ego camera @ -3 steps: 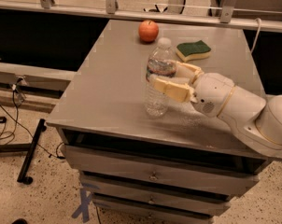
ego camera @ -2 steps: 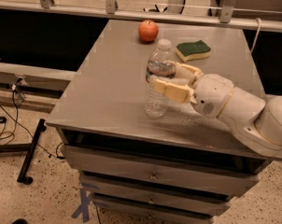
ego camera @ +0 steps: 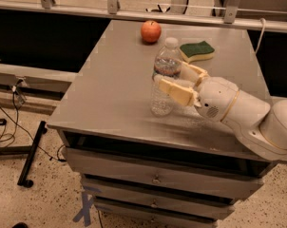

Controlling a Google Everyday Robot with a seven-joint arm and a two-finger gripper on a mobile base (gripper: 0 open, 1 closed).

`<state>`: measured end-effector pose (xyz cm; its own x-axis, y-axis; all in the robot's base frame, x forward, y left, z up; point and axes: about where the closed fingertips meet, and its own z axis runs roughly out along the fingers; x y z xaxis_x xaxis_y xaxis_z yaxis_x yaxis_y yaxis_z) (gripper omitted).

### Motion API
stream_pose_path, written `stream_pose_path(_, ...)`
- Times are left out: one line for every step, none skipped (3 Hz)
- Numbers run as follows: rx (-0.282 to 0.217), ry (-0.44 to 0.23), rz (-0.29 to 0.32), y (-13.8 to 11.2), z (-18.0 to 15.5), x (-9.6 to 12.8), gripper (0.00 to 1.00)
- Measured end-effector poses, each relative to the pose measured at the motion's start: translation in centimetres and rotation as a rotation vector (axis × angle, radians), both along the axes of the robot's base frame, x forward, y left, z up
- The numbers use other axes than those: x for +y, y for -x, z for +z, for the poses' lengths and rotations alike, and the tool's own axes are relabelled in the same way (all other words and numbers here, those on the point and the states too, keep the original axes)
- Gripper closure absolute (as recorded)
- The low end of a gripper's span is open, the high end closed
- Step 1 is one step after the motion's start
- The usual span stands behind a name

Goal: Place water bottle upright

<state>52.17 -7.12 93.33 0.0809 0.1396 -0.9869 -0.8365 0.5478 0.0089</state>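
Grey table [ego camera: 110, 80], your gripper [ego camera: 171, 75] opening around the water bottle [ego camera: 162, 98].
The bottle stands upright near the table's middle (cap uppermost), one finger on each side; green sponge [ego camera: 196, 50] and red apple [ego camera: 151, 31] lie behind.
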Motion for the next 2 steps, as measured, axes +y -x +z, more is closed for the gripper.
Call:
stream_pose_path(0.0,-0.002,-0.002,0.11,-0.08,-0.1,0.0)
stream_pose_path(0.001,-0.002,-0.005,0.19,-0.1,-0.19,0.0)
